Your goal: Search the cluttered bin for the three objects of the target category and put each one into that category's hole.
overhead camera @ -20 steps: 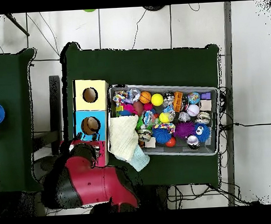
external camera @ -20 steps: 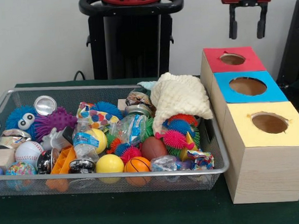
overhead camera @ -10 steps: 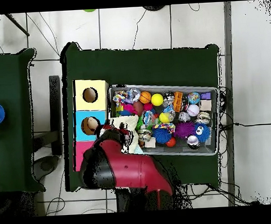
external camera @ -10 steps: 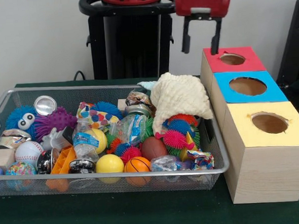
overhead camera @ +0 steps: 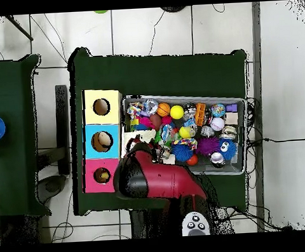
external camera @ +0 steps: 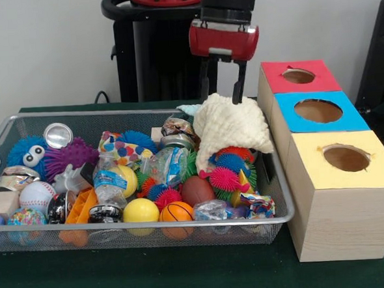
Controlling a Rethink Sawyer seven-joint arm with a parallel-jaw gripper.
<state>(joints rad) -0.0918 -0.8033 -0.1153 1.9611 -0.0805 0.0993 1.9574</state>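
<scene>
— What is seen in the wire mesh bin (external camera: 2,139), and how many of each thing?

— A cream knitted cloth (external camera: 230,125) is draped over the pile at the bin's end nearest the boxes. Below it, spiky rubber balls (external camera: 225,178) in pink, blue and green are heaped, too tangled to be counted. Two yellow smooth balls (external camera: 141,210), one small orange basketball (external camera: 176,212), one brown toy football (external camera: 197,190) and one white baseball (external camera: 36,193) can be picked out. One blue fuzzy toy with googly eyes (external camera: 28,153) and one purple spiky ball (external camera: 72,155) lie at the opposite end. Two clear plastic bottles with blue labels are seen mid-bin, and one round silver tin lid (external camera: 58,134) leans on the back wall.

— Where are the holes?

— Three wooden boxes are lined up just beside the bin on the dark green counter (external camera: 141,277): one red-topped box (external camera: 299,76), one blue-topped box (external camera: 318,111) and one yellow-topped box (external camera: 345,158), each with one round hole.

— And the pincer?

— The red and black pincer (external camera: 222,92) is held directly above the cream cloth, its two dark fingers (external camera: 237,87) spread apart with nothing between them, the tips just at the cloth's top edge. From overhead, the red arm (overhead camera: 158,180) is seen covering that corner of the bin (overhead camera: 239,136).
</scene>
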